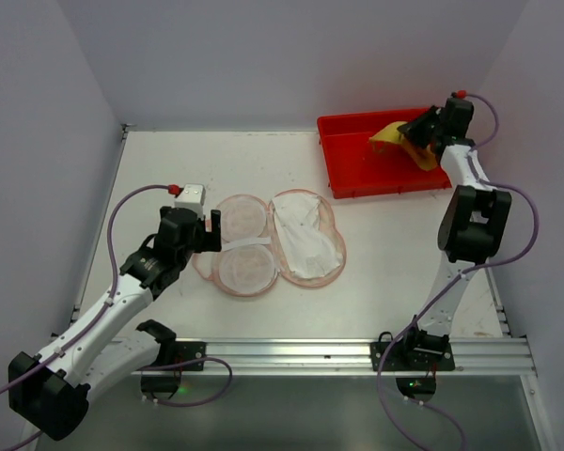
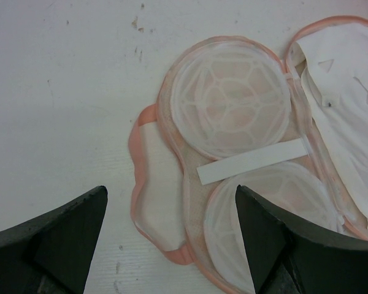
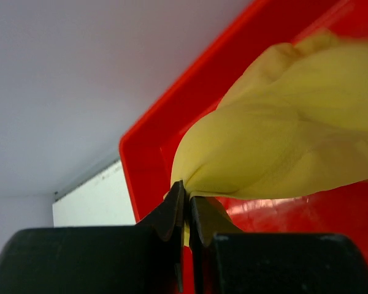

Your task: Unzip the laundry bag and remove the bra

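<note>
- Top view: the laundry bag lies flat and wide open in the middle of the table.
- The yellow bra is out of it. It hangs in the upper right of the frame, pinched in the right hand above the red tray.
- The left hand sits at the left edge of the bag, well above it.
- I think the task is almost done. The zip is undone and the bra is out, so the only job left is to put it down.
- Left wrist view: the left hand is open wide and grips nothing. The bag fills the right side, with its pink edge curling at the lower middle.
- The table takes up the left and top of this frame, so the hand has room to back away there.
- Right wrist view: the right hand is squeezed tight on a fold of the bra.
- The tray's red wall stands just beside the fingers.
- The next move probably needs the hand to open while the cloth hangs inside that wall, so it does not land on the rim.
</note>
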